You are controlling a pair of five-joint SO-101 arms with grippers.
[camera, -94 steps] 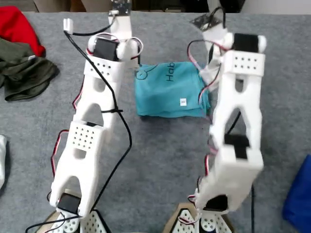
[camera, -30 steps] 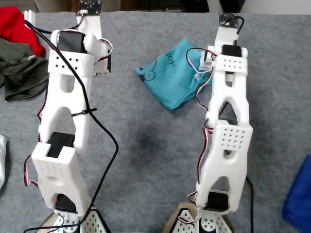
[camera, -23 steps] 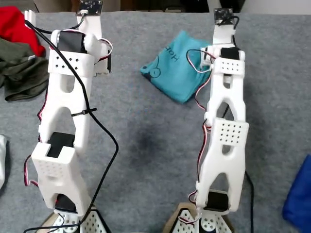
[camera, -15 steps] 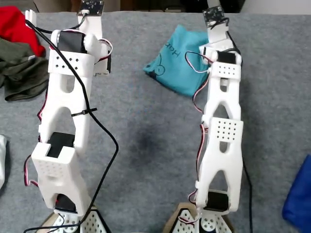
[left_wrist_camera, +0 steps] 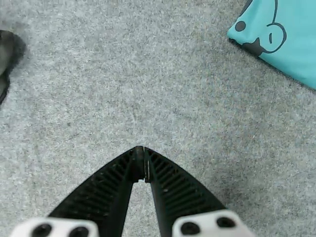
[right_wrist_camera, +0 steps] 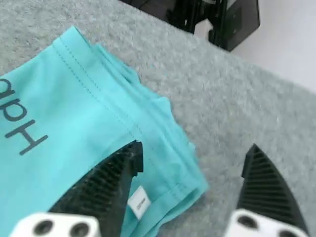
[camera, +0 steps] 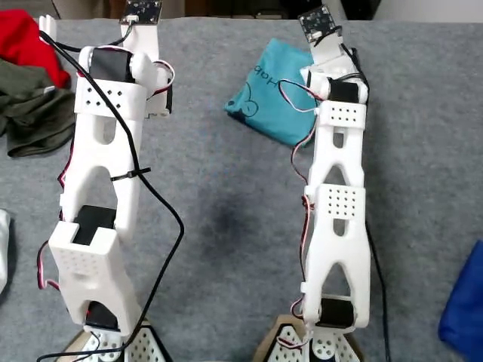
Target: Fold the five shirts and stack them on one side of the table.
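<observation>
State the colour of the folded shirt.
The shirt is teal with dark print, best seen in the right wrist view.

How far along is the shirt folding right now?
Done: the teal shirt lies folded. In hand: the open right claw straddles its corner; the left claw is shut, empty. Left: red shirt and olive shirt lie crumpled, blue shirt sits at the edge; no stack yet.

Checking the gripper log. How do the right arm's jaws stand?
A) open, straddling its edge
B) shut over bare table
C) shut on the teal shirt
A: the right gripper has jaws spread wide, one over the teal shirt, one past its edge.
</observation>
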